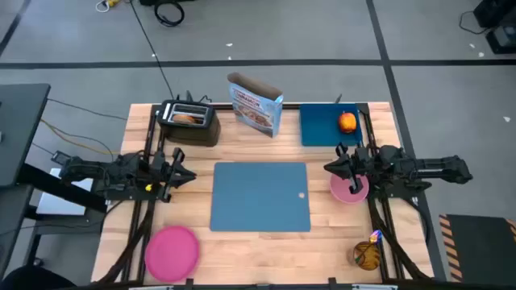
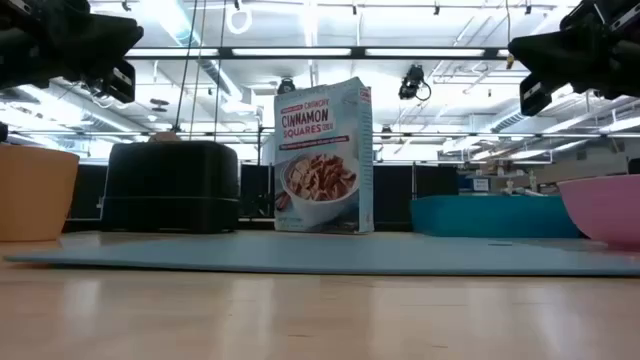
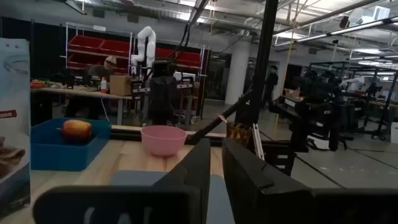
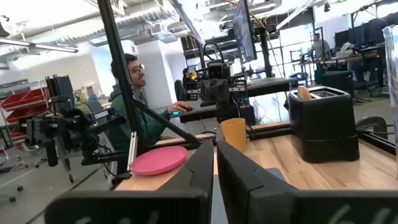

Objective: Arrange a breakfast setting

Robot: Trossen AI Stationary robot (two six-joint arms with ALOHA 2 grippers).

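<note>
The blue placemat [image 1: 260,196] lies flat mid-table. The pink bowl [image 1: 349,187] stands just off its right edge, below my right gripper [image 1: 330,167]. The pink plate [image 1: 172,251] lies at the near left. The apple [image 1: 347,122] sits in a blue tray [image 1: 322,127] at the far right. The tan cup [image 4: 233,134] stands by the left arm. The spoon's blue-purple handle [image 1: 375,236] sticks out of a brownish holder [image 1: 367,255] at the near right. My left gripper [image 1: 187,173] hovers left of the placemat. The right gripper is shut, the left slightly open; both hold nothing and point level at each other.
A black toaster [image 1: 190,121] holding a slice of bread and a cereal box [image 1: 256,103] stand along the far edge. A person [image 4: 130,93] sits beyond the table's left side.
</note>
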